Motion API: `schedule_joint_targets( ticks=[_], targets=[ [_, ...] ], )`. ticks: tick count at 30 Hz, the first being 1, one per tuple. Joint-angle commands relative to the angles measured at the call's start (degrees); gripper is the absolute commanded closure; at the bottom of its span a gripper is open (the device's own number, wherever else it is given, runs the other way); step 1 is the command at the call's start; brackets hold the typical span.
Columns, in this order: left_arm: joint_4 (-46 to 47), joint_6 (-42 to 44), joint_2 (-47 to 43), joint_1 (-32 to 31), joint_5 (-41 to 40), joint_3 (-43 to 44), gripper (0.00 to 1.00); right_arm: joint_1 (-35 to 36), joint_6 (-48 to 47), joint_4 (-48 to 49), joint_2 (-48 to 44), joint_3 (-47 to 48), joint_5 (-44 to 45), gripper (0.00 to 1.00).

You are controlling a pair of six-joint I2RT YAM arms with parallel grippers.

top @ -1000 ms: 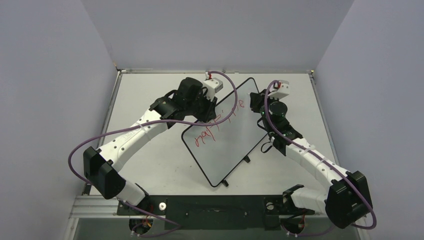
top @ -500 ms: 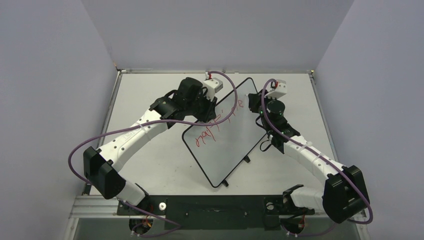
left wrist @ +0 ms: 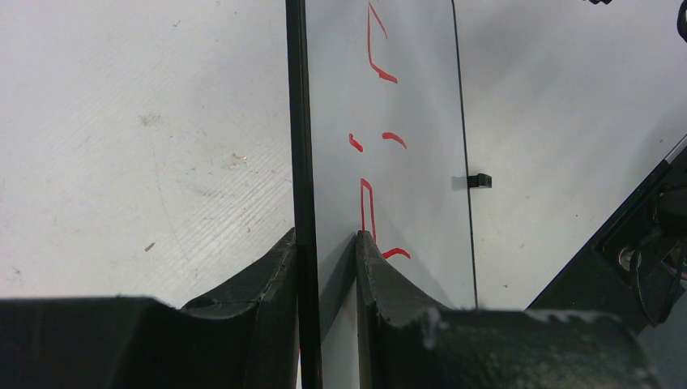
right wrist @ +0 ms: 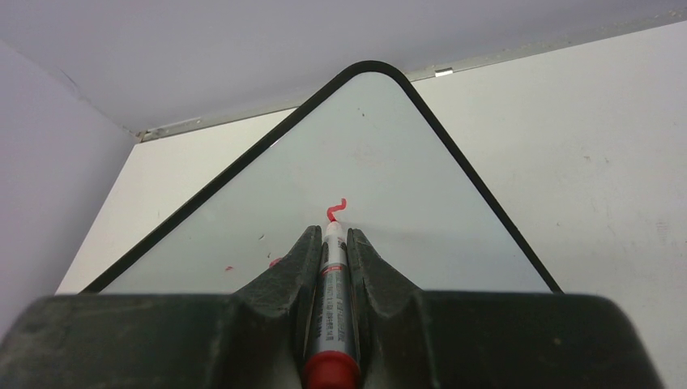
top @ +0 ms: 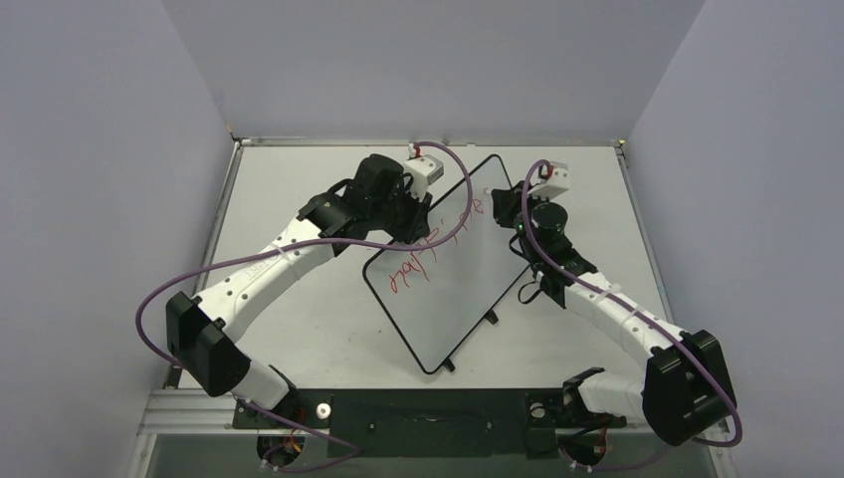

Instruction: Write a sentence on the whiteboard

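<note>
1. Red lettering, the sentence: one rough line of thin marker strokes along the left long edge of the whiteboard; too small to read from the top view; judged unfinished
2. Whiteboard: glossy white with a thin black rim, lying skewed on the bench between the two arms, one corner pointing at the far wall
3. Left tool: narrow, its fingers set either side of the board's rim beside the lettering, clamping that edge
4. Right tool: closed on a marker held lengthwise between the fingers, nib forward
5. Nib: meets the foot of a small hooked stroke near the board's far corner; contact looks likely but cannot be confirmed
6. Step in hand, as judged: writing, part-way through a letter of the line, near the far corner
7. Next move calls for: light, even pressure on the nib, short controlled travel along the line, a clean lift between letters, and a firm left clamp so the board does not slide; the board narrows toward the corner, so room for strokes is limited
</note>
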Motion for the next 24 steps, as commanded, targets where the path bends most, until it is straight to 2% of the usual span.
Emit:
schedule_joint_targets(
  ticks=[1, 24],
  targets=[
    [0.45, 7.70, -0.59, 0.19, -7.73, 0.44, 1.00, -0.16, 0.80, 1.96, -1.33, -1.34, -1.76, 1.00],
    [0.45, 7.71, -0.96, 0.26, -7.76, 0.29, 1.00, -2.03, 0.46, 1.18, -0.62, -1.87, -0.53, 1.00]
  ],
)
